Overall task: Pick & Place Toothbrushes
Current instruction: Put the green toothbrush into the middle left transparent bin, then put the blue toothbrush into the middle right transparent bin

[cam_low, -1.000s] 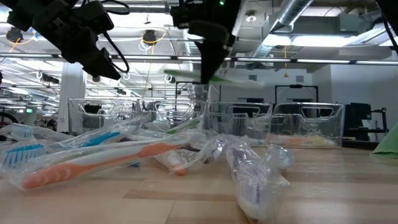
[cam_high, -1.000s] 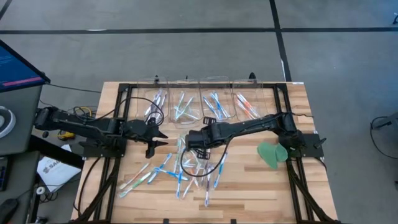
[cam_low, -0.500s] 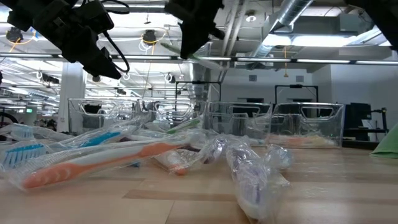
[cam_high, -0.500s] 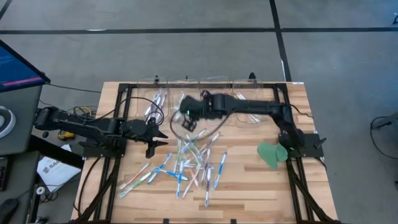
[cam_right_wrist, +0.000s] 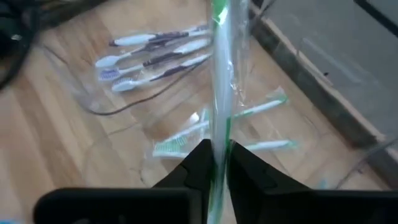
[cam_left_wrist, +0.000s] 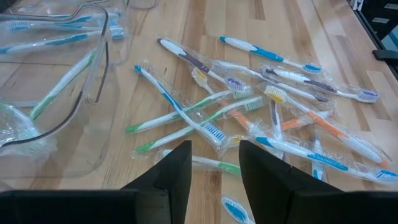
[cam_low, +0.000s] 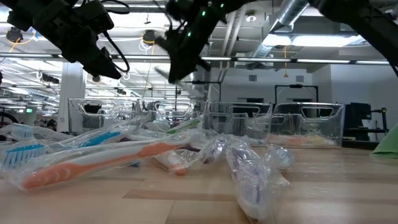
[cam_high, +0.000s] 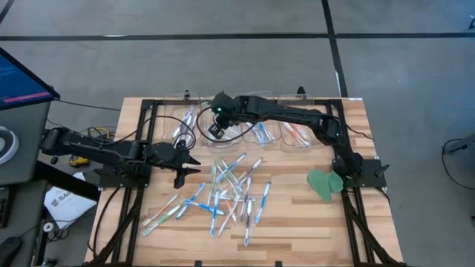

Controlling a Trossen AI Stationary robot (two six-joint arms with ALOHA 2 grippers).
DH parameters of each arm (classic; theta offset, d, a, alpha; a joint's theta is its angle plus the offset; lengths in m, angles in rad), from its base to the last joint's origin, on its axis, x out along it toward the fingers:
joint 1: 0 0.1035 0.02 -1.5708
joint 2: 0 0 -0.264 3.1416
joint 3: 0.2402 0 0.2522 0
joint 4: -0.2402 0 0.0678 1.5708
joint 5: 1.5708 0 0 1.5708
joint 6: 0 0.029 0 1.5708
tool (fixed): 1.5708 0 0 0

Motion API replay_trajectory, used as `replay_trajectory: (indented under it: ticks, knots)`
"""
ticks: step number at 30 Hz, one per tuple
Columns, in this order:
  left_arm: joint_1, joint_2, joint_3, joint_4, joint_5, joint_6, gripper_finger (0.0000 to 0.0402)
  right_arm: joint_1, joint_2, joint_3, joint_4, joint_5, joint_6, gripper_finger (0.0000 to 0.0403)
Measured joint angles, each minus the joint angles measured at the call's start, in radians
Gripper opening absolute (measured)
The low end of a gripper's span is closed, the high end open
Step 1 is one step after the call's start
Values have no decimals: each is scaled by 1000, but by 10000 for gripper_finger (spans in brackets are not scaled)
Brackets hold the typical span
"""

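Loose wrapped toothbrushes lie in a pile on the middle of the wooden table, also in the left wrist view. Four clear bins stand along the far edge, and toothbrushes lie in them. My right gripper hangs above the second bin from the left, shut on a green-and-white toothbrush in a clear wrapper. Under it the right wrist view shows purple toothbrushes and green ones in the bins. My left gripper waits open, left of the pile, holding nothing. My right gripper pinches the wrapped green toothbrush between its two fingers near the middle. The fingers slant down toward the table's far left. The toothbrush lies across them, sticking out on both sides. It is lifted clear above the bins.
A green two-lobed thing stands by the right arm's base. Black frame rails run along the table's left and right sides. A cable loops near the left bins. A monitor stands beyond the table's left edge.
My right gripper has swung from above the pile toward the far edge and the left, rising a little and rolling at the wrist. It now stands over the bins. The green toothbrush has gone with it, clear of the table throughout.
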Motion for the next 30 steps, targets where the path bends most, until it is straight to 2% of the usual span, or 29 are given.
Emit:
replay_trajectory:
  ticks: [7, 16, 23, 27, 30]
  knots:
    - [0, 0, -17, 8, 0, 0, 126, -22, 64, 0, 12, -5, 0, 60]
    - [0, 0, -66, 48, 0, 0, 126, -21, 52, 7, 6, -3, -45, 75]
    - [0, 0, -66, 51, 0, 0, 126, -1, 46, 121, -164, -3, -112, 92]
    - [0, 0, -66, 51, 0, 0, 126, 42, 48, 196, -329, -4, -112, 93]
    - [0, 0, -66, 51, 0, 0, 126, 81, 15, 178, -447, -3, -102, 93]
